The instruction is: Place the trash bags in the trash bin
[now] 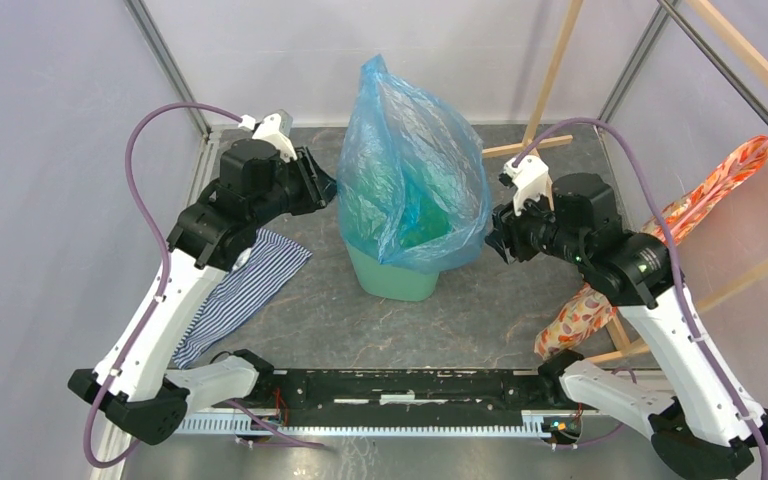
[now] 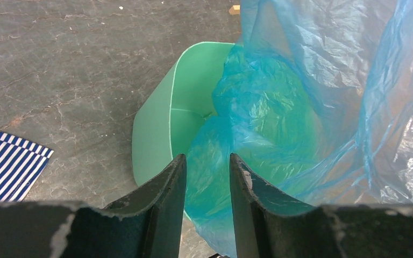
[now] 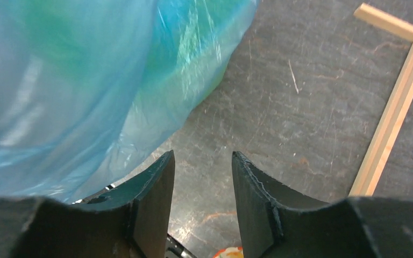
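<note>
We count one cloth on the worktop, at 8 o'clock from the one bin. The left end effector at 10 and the right end effector at 3 are both narrowly parted and empty. One bag sits partly inside the bin, the rest rising above its rim.

Pale lilac walls, dark slate-look tabletop, metal posts, wooden frame
</note>
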Tool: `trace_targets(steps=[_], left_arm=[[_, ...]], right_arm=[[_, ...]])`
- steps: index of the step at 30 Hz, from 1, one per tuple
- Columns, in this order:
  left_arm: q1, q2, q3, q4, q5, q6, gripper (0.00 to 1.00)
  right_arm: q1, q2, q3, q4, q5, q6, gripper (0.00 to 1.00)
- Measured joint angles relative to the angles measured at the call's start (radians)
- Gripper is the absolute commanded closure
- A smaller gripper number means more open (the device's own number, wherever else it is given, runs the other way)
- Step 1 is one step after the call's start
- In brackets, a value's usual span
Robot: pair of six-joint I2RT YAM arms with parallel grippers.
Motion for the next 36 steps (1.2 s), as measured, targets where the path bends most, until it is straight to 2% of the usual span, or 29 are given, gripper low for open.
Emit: trace_targets(steps=[6,12,21,31,34,36], left_arm=[[0.0,0.0,-0.01,0.003,0.001,0.0,0.59],[0.0,0.001,-0.022,0.013,0.006,0.0,0.59],[0.0,0.014,-0.026,0.032,0.007,0.0,0.59],[0.0,0.062,-0.026,0.078,0.007,0.0,0.59],[0.0,0.076,-0.026,0.083,0.007,0.0,0.59],[0.0,0.077,-0.032,0.089,0.007,0.0,0.59]], right_arm=[[0.0,-0.002,-0.082,0.0,-0.013,-0.003,0.53],[0.01,0.0,-0.127,0.039,-0.125,0.037,0.52],[0.03,0.067,-0.124,0.27,-0.238,0.163,0.53],[0.079,0.193,-0.158,0.546,-0.119,0.204,0.57],[0.082,0.217,-0.175,0.571,-0.073,0.198,0.57],[0.085,0.224,-0.19,0.571,-0.04,0.191,0.53]])
